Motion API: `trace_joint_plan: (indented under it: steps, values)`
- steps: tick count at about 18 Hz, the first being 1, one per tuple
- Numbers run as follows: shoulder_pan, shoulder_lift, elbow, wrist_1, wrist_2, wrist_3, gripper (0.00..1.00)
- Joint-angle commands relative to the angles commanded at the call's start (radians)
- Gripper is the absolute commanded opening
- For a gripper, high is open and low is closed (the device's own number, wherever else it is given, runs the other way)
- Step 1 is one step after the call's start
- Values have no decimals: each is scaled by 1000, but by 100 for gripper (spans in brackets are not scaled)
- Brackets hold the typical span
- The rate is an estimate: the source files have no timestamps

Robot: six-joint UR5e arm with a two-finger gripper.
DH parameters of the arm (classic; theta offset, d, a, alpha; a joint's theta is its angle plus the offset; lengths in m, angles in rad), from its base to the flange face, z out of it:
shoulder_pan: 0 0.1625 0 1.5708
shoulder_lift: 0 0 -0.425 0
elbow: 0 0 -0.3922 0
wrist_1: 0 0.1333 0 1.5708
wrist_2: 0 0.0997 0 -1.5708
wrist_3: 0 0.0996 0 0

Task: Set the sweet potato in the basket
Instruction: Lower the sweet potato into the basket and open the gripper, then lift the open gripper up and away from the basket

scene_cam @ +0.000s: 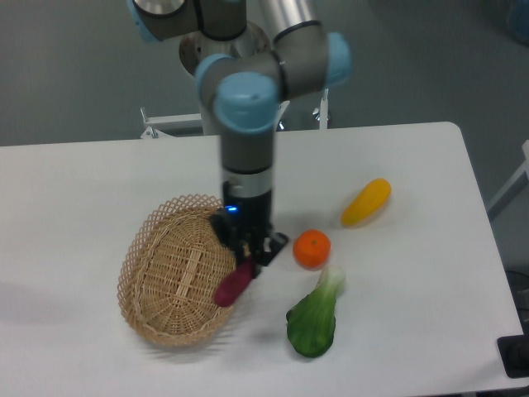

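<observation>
The sweet potato (234, 283) is a small reddish-purple tuber, held tilted in my gripper (245, 261). Its lower end hangs over the right rim of the basket (136, 263), a light tan oval wicker basket at the left centre of the table. The gripper points down, its fingers shut on the upper end of the sweet potato. The basket's inside shows nothing else in it.
A round orange (312, 249) lies just right of the gripper. A green leafy vegetable (314, 321) lies in front of it. A yellow elongated vegetable (366, 202) lies further right. The white table's right edge (488, 248) runs close by.
</observation>
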Motion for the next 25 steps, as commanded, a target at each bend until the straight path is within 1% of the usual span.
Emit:
trace_joint_plan:
  steps: [3,6,9,12,14,15,16,18,19,21,23,25]
  values:
    - [-48,-18,-40,-2,38,17,22]
    - [-86,-31,-71,-3,91,104,23]
    - [-91,-41,-110,-3,100,169,23]
    - [-91,-49,-137,-2,104,178,23]
    - [-92,-57,-134,0,109,176,27]
    - [-92,-60,-126,2,111,176,33]
    - [-92,-63,-126,5,111,172,47]
    - [-92,-64,-121,8,117,166,89]
    - [-91,-58,-118,9,129,166,100]
    - [-91,-51,-91,5,137,153,100]
    - [-88,-40,-60,2,138,86,100]
    - [-75,-40,1,0,140,0,100]
